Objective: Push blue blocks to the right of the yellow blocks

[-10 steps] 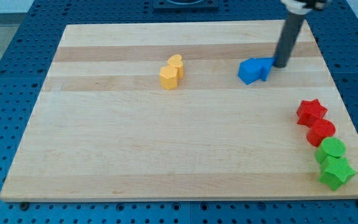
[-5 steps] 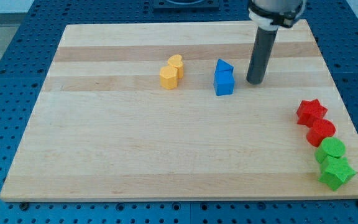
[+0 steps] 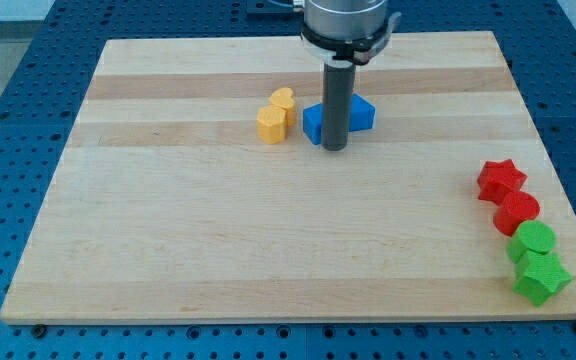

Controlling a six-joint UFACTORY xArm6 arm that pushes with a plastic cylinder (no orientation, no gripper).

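Two yellow blocks stand touching left of the board's middle: a hexagonal one (image 3: pixel 272 124) in front and a smaller rounded one (image 3: pixel 283 99) behind it. Two blue blocks lie just to their right: a cube-like one (image 3: pixel 314 124) and a wedge-shaped one (image 3: pixel 361 113), both partly hidden by my rod. My tip (image 3: pixel 335 149) rests on the board right in front of the blue pair, between them. A small gap separates the left blue block from the yellow hexagon.
At the view's right edge stand a red star (image 3: pixel 500 180), a red cylinder (image 3: pixel 516 212), a green cylinder (image 3: pixel 533 241) and a green star-like block (image 3: pixel 541 277) in a column. The wooden board (image 3: pixel 168 250) lies on a blue perforated table.
My rod has swept from the board's upper right leftward. The blue blocks slid left with it and turned, and now lie close beside the yellow blocks.
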